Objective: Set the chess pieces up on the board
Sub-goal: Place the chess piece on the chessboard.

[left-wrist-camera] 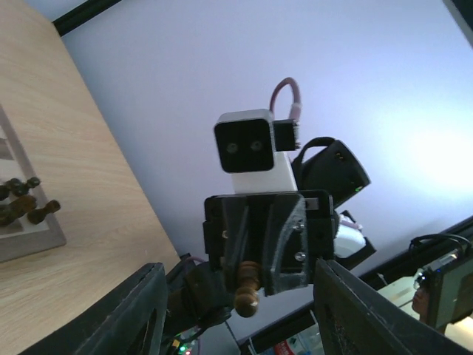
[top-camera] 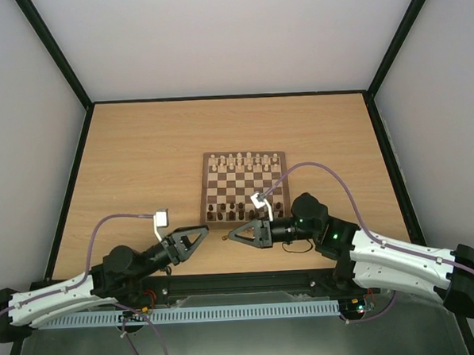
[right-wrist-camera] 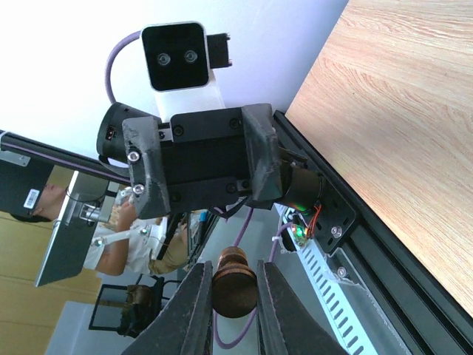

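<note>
Top external view: the right tool (top-camera: 230, 236) pinches one dark chess piece (right-wrist-camera: 235, 274) above the surface (top-camera: 140, 151) beside the board (top-camera: 245, 186); the left tool (top-camera: 199, 237), jaws spread, faces it, likely for a handover.

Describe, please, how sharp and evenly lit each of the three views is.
Top external: even, soft light, board sharp, hardly any shadow. Left wrist: pale wall blows out on the right; own fingers dark and blurred. Right wrist: held piece close and slightly soft, table grain crisp, top left overexposed.
</note>
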Robot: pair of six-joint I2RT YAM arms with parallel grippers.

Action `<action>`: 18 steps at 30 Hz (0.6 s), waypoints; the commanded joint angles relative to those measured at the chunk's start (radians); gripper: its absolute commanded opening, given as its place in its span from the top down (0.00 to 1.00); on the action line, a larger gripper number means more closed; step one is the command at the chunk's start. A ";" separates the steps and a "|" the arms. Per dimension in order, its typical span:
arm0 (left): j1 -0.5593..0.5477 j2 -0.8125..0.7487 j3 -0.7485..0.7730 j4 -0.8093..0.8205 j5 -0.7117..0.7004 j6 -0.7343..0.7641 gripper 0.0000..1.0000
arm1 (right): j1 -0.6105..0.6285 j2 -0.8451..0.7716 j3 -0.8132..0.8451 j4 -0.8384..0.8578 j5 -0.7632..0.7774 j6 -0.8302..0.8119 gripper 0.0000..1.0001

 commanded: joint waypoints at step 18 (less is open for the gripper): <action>0.135 0.197 -0.026 0.274 0.260 -0.121 0.53 | -0.007 0.130 0.073 0.128 0.000 -0.017 0.96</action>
